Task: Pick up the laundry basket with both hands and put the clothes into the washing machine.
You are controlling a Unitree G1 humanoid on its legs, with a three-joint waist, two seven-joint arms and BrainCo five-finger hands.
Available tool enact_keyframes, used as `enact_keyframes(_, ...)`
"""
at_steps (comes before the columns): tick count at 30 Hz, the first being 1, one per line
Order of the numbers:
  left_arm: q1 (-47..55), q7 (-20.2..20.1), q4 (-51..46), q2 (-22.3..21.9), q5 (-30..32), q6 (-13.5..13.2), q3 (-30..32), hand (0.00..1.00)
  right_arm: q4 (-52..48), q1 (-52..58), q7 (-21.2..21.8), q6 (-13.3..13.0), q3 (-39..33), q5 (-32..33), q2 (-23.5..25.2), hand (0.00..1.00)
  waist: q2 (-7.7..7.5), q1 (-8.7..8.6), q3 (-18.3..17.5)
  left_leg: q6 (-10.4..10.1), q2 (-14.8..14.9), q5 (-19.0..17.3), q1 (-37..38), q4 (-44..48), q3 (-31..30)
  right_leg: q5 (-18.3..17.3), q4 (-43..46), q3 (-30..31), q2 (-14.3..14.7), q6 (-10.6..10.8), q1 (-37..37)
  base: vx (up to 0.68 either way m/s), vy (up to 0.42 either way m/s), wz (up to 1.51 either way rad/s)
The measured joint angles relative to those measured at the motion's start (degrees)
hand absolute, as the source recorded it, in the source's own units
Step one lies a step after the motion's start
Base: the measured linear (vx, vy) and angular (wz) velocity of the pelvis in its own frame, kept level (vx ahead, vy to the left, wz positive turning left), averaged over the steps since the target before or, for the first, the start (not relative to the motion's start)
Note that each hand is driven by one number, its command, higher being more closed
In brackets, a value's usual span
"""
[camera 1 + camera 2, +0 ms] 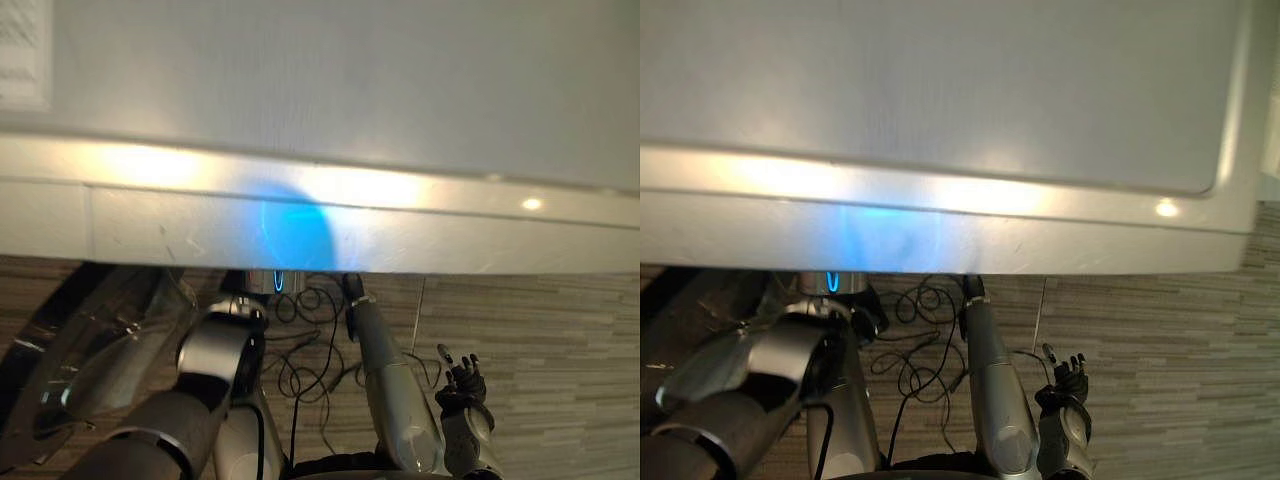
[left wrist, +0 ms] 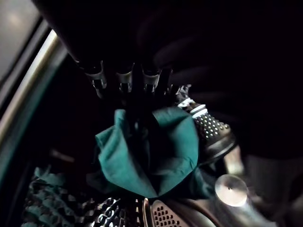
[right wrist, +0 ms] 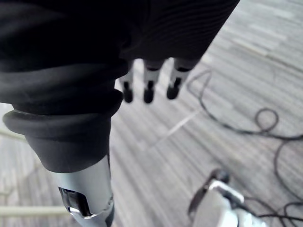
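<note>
Left hand (image 2: 124, 81) is inside the shiny perforated steel drum (image 2: 213, 130) of the white-topped washing machine (image 1: 300, 90). Its fingers are spread open and have let go of a crumpled dark teal cloth (image 2: 156, 156), which is just below the fingertips and clear of the drum wall. A second, ribbed teal garment (image 2: 42, 203) lies lower, off to one side of the hand. Right hand (image 1: 462, 385) hangs idle over the grey plank floor (image 3: 213, 142), fingers relaxed and spread. The likely risk is that folds catch on the fingertips, so withdrawing the arm could drag the cloth out over the drum's lip.
</note>
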Motion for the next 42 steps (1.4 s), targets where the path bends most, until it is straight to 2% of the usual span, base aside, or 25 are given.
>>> enact_keyframes(2, 7.33, -0.14, -1.02, -1.64, -3.65, -0.85, -0.04, 0.00, 0.90, 0.32, -0.48, 0.03, 0.01, -0.09, 0.01, 0.00, 0.30, -0.02, -3.91, -0.47, -0.23, 0.69, 2.26, -3.29, 0.91, 0.93, -3.64, -0.17, -0.21, -0.35, 2.29, 0.22, -0.015, -0.02)
enact_keyframes(4, 14.54, -0.23, -4.63, -3.11, -5.75, -1.54, -1.11, 0.00, 1.07, 0.36, -0.66, 0.03, -0.10, -0.45, 0.01, 0.00, 0.37, 0.12, -4.35, -1.06, -1.30, 1.77, 7.68, -7.81, 1.14, 1.45, -7.37, -1.27, -1.15, -0.69, 7.61, 0.22, -0.030, 0.15)
enact_keyframes(6, 20.24, -0.45, -6.37, -3.67, -5.50, -1.79, -2.48, 0.00, 2.28, 0.46, -0.68, 0.17, -0.12, -0.54, 0.02, 0.00, 0.38, 0.39, -4.95, -1.38, -2.04, 2.65, 11.92, -11.17, 1.39, 1.86, -9.85, -1.97, -1.65, -0.85, 11.64, 0.20, -0.037, 0.21)
enact_keyframes(9, 31.78, -2.75, -10.46, -3.86, -4.80, -1.96, -4.73, 0.00, 4.12, 2.10, -0.48, 1.51, -1.21, -2.52, -0.03, 0.00, 0.96, 1.37, -8.61, -2.38, -3.20, 4.40, 18.78, -17.87, 2.48, 2.32, -13.22, -3.34, -2.48, -1.52, 17.16, 0.22, -0.030, 0.15)
enact_keyframes(11, 39.39, -5.96, -12.36, -3.74, -4.81, -1.07, -6.87, 0.00, 4.90, 4.52, -0.08, 2.56, -2.47, -2.98, -0.08, 0.00, 2.18, 2.47, -11.55, -2.51, -4.04, 5.85, 24.00, -22.53, 2.64, 2.33, -12.54, -5.51, -3.12, -1.54, 20.27, 0.27, -0.062, 0.20)
enact_keyframes(13, 44.91, -8.86, -12.32, -3.71, -3.26, -0.29, -7.69, 0.00, 5.62, 5.63, 0.63, 3.40, -3.31, -4.40, -0.14, 0.00, 3.38, 3.15, -12.33, -2.42, -2.89, 6.77, 29.49, -24.72, 3.32, 3.75, -0.76, -6.73, -1.97, -3.04, 17.65, 0.25, -0.131, -0.01)
enact_keyframes(14, 46.20, -9.69, -11.30, -4.09, -2.41, 0.01, -6.84, 0.00, 6.25, 5.79, 1.24, 3.60, -3.69, -4.72, -0.42, 0.00, 5.37, 3.42, -12.74, -2.46, -1.47, 6.75, 30.54, -24.75, 3.90, -0.37, 0.26, -7.83, -0.99, -4.31, 15.54, 0.23, -0.176, -0.17)
enact_keyframes(15, 48.26, -11.49, -9.95, -3.84, -0.94, 0.76, -5.33, 0.00, 6.64, 6.38, 1.45, 4.20, -3.81, -4.92, -0.41, 0.00, 5.05, 3.60, -14.51, -2.65, -1.43, 6.83, 31.81, -25.06, 4.78, 4.62, -17.77, -9.49, -1.13, -5.79, 18.72, 0.25, -0.175, -0.09)
enact_keyframes(16, 48.92, -12.68, -8.75, -3.32, -0.09, 0.63, -4.68, 0.00, 7.11, 6.50, 1.56, 4.40, -4.12, -4.92, -0.49, 0.00, 5.37, 3.66, -14.38, -3.32, -1.91, 6.38, 32.70, -24.58, 5.09, 8.63, -19.82, -10.11, -1.76, -4.96, 19.83, 0.28, -0.150, 0.05)
enact_keyframes(17, 50.48, -14.42, -6.47, -3.99, 2.66, 1.14, -4.08, 0.00, 8.82, 6.12, 1.97, 4.61, -5.23, -4.97, -1.28, 0.00, 8.10, 3.50, -15.84, -3.49, -1.00, 6.24, 33.18, -24.07, 5.07, 9.20, -20.17, -11.00, -0.96, -5.22, 21.08, 0.30, -0.103, 0.03)
enact_keyframes(18, 51.39, -15.80, -3.79, -5.11, 5.74, 2.00, -2.18, 0.00, 9.96, 6.11, 2.44, 5.02, -6.30, -4.99, -2.41, 0.00, 9.61, 3.62, -16.98, -4.08, -0.85, 6.70, 34.57, -23.80, 5.46, 9.06, -20.21, -11.01, -0.83, -5.38, 22.53, 0.29, -0.077, -0.01)
enact_keyframes(19, 51.69, -16.37, -2.04, -5.52, 6.99, 2.34, -1.38, 0.00, 10.31, 6.09, 2.55, 5.22, -6.82, -5.01, -2.62, 0.00, 9.85, 3.58, -17.12, -4.41, -0.98, 6.86, 35.46, -23.76, 5.68, 8.85, -20.36, -10.90, -1.04, -5.49, 23.97, 0.31, -0.028, -0.02)
enact_keyframes(23, 54.20, -19.39, 3.87, -6.35, 15.31, 4.01, 0.53, 0.00, 13.41, 6.17, 1.89, 6.41, -11.37, -5.19, -2.55, 0.00, 9.66, 3.68, -19.09, -4.01, -4.72, 7.55, 40.12, -33.77, 4.96, 8.63, -21.24, -11.73, -2.83, -5.23, 31.96, 0.19, 0.089, 0.22)
enact_keyframes(24, 55.87, -19.65, 3.80, -6.06, 16.87, 3.40, 4.04, 0.00, 15.57, 6.87, 1.87, 6.99, -12.85, -5.81, -2.44, 0.00, 8.74, 4.12, -21.39, -3.45, -5.81, 10.45, 40.48, -35.56, 5.17, 7.95, -21.42, -11.82, -3.18, -4.18, 32.56, 0.16, 0.148, -0.03)
enact_keyframes(26, 56.23, -19.60, 5.66, -5.60, 17.72, 4.02, 6.68, 0.00, 15.93, 7.96, 1.93, 7.33, -13.37, -7.07, -1.79, 0.00, 7.53, 4.43, -23.35, -3.30, -6.92, 10.50, 41.16, -35.38, 5.79, 7.90, -22.26, -11.92, -4.20, -4.03, 33.58, 0.14, 0.117, -0.07)
enact_keyframes(28, 55.58, -19.68, 7.17, -5.21, 18.66, 4.52, 7.30, 0.00, 16.26, 8.55, 1.95, 7.63, -13.48, -7.25, -0.54, 0.00, 7.11, 4.14, -23.70, -2.99, -7.42, 10.20, 42.42, -35.39, 5.82, 8.14, -23.33, -11.94, -4.89, -3.70, 35.49, 0.08, 0.091, 0.03)
enact_keyframes(32, 55.09, -18.29, 8.30, -5.74, 19.33, 4.90, 9.02, 0.00, 16.49, 8.03, 1.99, 7.89, -13.24, -7.41, -0.44, 0.00, 7.34, 3.76, -24.02, -3.04, -7.01, 9.88, 43.32, -35.07, 6.57, 8.42, -22.80, -11.78, -4.56, -3.26, 35.81, 0.00, 0.015, -0.11)
enact_keyframes(33, 55.02, -17.28, 8.32, -5.78, 19.27, 4.89, 9.02, 0.00, 16.49, 7.56, 1.99, 7.99, -12.28, -7.40, -0.84, 0.00, 7.89, 3.85, -23.87, -2.87, -6.41, 8.42, 43.22, -33.31, 6.71, 8.40, -20.06, -11.51, -3.91, -3.22, 34.78, -0.05, -0.005, -0.25)
enact_keyframes(34, 54.91, -16.48, 8.34, -5.94, 19.25, 5.00, 8.91, 0.00, 16.46, 7.15, 1.96, 8.32, -10.96, -7.50, -1.60, 0.00, 8.33, 3.90, -23.68, -2.79, -5.43, 6.84, 42.88, -30.58, 6.91, 8.01, -13.53, -10.91, -3.46, -2.63, 32.08, -0.07, 0.000, -0.23)
enact_keyframes(36, 54.37, -16.18, 8.36, -5.79, 19.25, 5.51, 8.20, 0.00, 15.79, 6.91, 1.61, 8.34, -9.65, -7.44, -1.82, 0.00, 8.02, 3.61, -23.59, -2.18, -5.04, 5.08, 42.39, -26.61, 6.56, 7.93, -1.53, -9.05, -3.88, -2.51, 26.98, -0.10, -0.031, 0.01)
enact_keyframes(37, 54.22, -16.16, 8.35, -5.80, 19.24, 5.54, 7.87, 0.00, 15.48, 7.10, 1.46, 8.33, -9.42, -7.42, -1.87, 0.00, 7.96, 3.51, -23.56, -2.05, -4.99, 4.29, 41.97, -25.20, 6.09, 7.93, 1.47, -8.59, -4.08, -2.50, 25.93, -0.13, -0.083, -0.02)
enact_keyframes(38, 54.06, -15.90, 7.86, -6.32, 19.05, 5.29, 7.68, 0.00, 15.27, 6.65, 1.29, 8.26, -8.77, -7.38, -2.25, 0.00, 8.58, 4.22, -23.28, -1.95, -4.27, 3.07, 40.94, -22.75, 5.77, 5.89, 4.16, -7.44, -4.26, -2.80, 24.32, -0.15, -0.127, 0.04)
enact_keyframes(39, 53.73, -15.06, 7.65, -6.71, 18.29, 4.99, 7.84, 0.00, 15.18, 6.41, 1.31, 8.29, -7.52, -7.42, -2.24, 0.00, 7.94, 3.88, -23.55, -2.05, -4.37, 2.82, 39.45, -20.92, 4.76, 3.42, 5.81, -7.12, -5.79, -3.87, 24.58, -0.17, -0.141, 0.12)
enact_keyframes(41, 53.85, -13.80, 6.12, -7.38, 16.67, 4.32, 7.81, 0.00, 15.04, 6.43, 1.34, 8.46, -6.78, -8.51, -2.29, 0.00, 7.95, 3.96, -23.63, -2.71, -4.15, 2.28, 38.49, -19.50, 2.35, 2.22, 3.77, -7.65, -9.88, -4.54, 27.53, -0.17, -0.177, 0.38)
enact_keyframes(42, 53.92, -13.56, 5.99, -7.35, 15.34, 3.69, 7.88, 0.00, 15.03, 6.44, 1.29, 8.78, -6.29, -9.62, -2.46, 0.00, 7.28, 4.25, -24.17, -3.72, -3.85, 2.22, 37.77, -18.41, 1.52, 1.52, 0.94, -6.77, -10.82, -3.92, 29.52, -0.23, -0.295, 0.38)
